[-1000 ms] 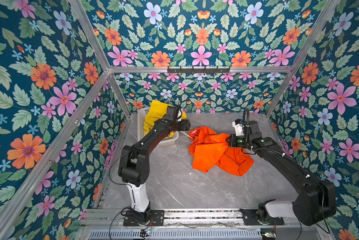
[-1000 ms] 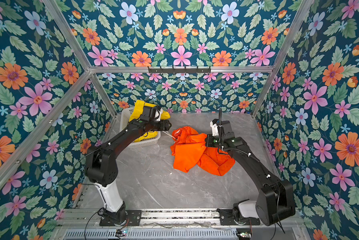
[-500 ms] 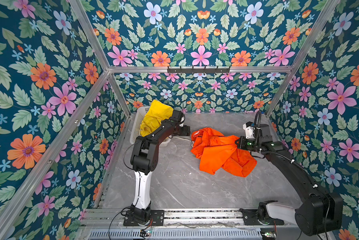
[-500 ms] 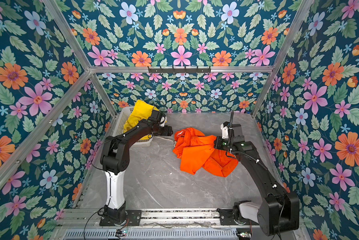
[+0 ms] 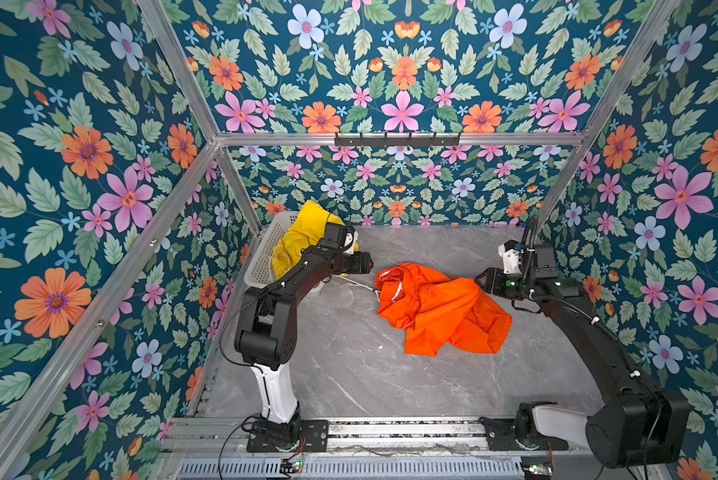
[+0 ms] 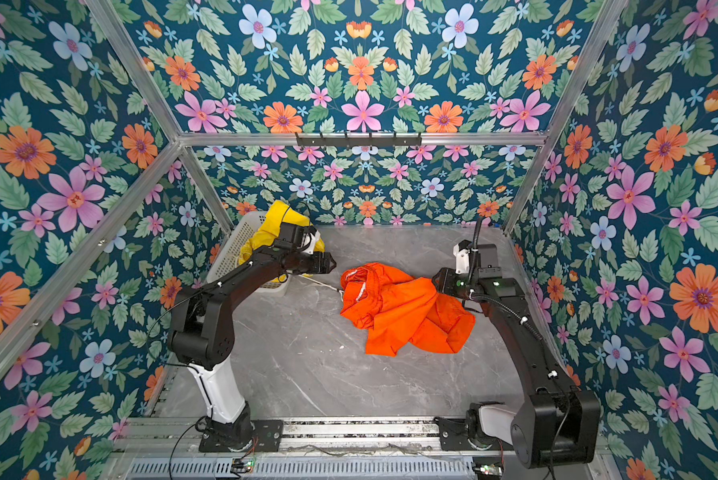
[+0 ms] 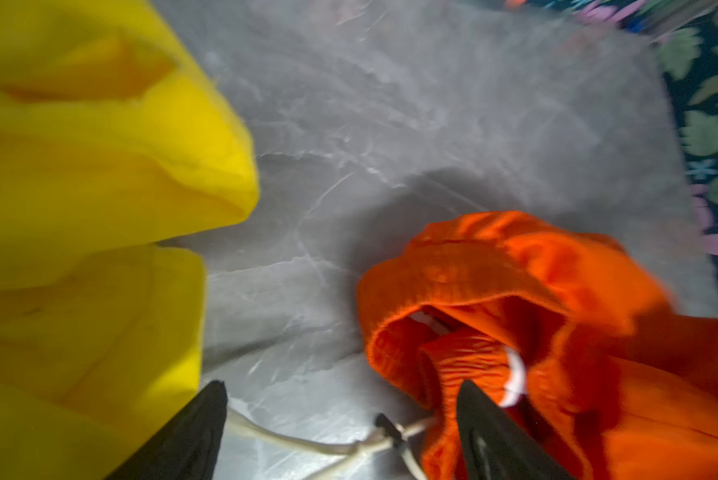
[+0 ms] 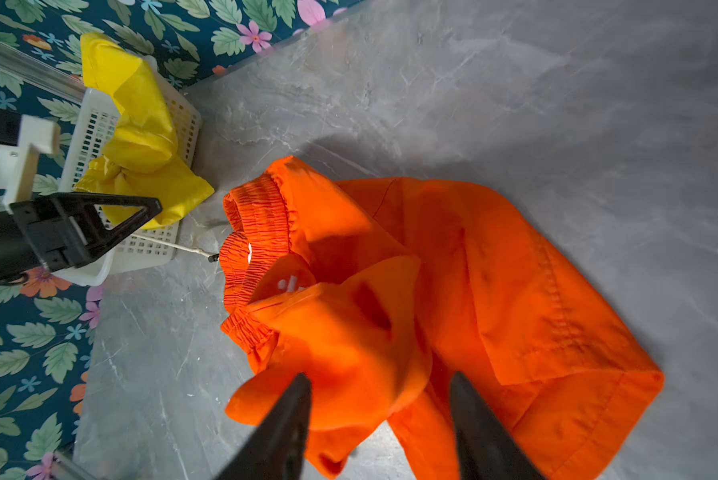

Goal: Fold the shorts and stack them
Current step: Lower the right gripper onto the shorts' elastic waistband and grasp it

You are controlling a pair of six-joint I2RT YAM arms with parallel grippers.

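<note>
Jaws of the right claw [image 8: 380, 376] are standing apart, with loose orange cloth bulging between them, unpinched. Left claw [image 7: 343, 384] is also gaping, hovering over the drawstring [image 7: 307, 446] beside the waistband [image 8: 262, 208]. Orange shorts [image 5: 440, 309] are lying crumpled near the middle of the table [image 5: 349, 374], long axis running diagonally: waistband pointing toward the basket [image 5: 262, 257], leg hems toward the right arm [image 5: 590, 328]. Yellow shorts [image 5: 303, 237] are spilling over the basket. Flattening is probably the step in hand: each claw should be pinching one waistband corner, pulling apart evenly and avoiding the drawstring.
</note>
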